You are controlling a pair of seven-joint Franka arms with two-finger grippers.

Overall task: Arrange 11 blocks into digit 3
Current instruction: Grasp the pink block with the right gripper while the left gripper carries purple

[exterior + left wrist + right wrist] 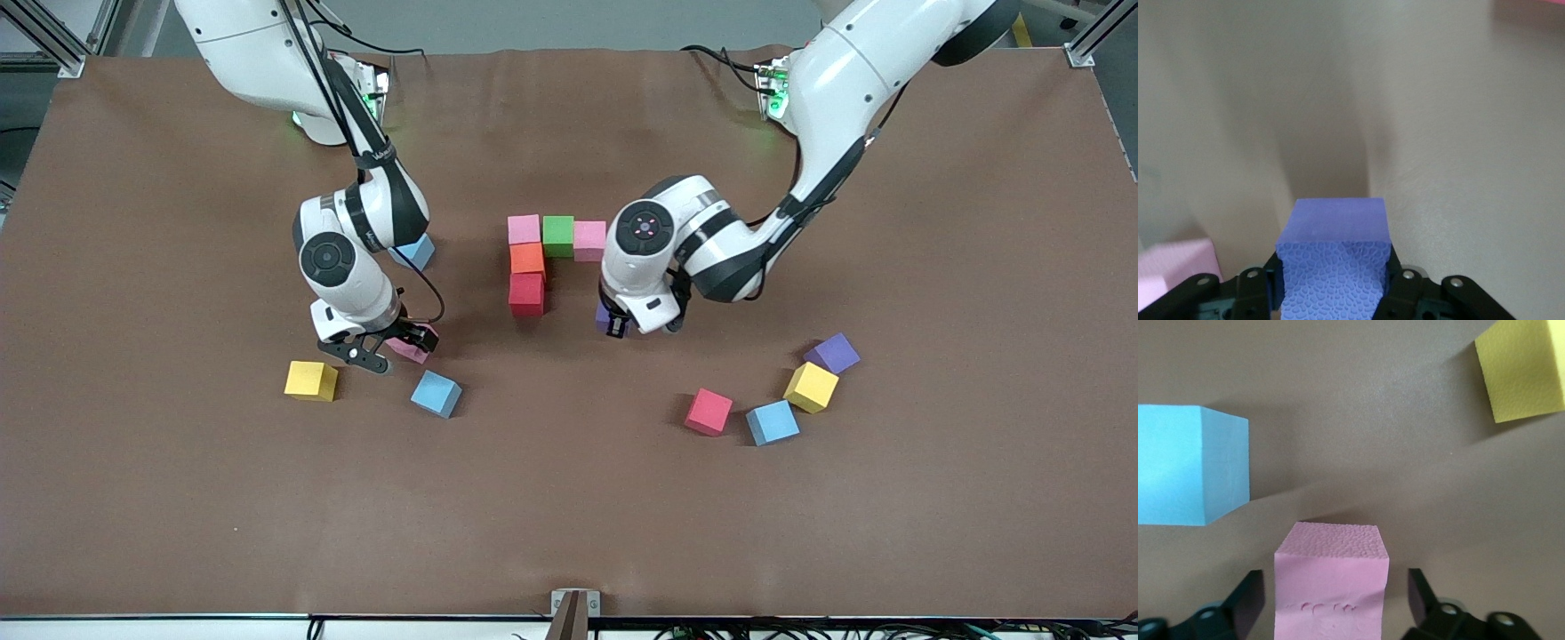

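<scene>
The right wrist view showed the right gripper [1331, 603] with its fingers spread on both sides of a pink block [1331, 587], not touching it. That block sat on the brown tabletop [569, 516], near a light blue block [1188, 463] and a yellow block [1525, 370]. The left gripper [1335, 290] pinched a purple block [1335, 257] tight, close to the middle of the tabletop, beside the started digit 3 [542, 253].

Two glossy white arms, black joints, black cabling.
</scene>
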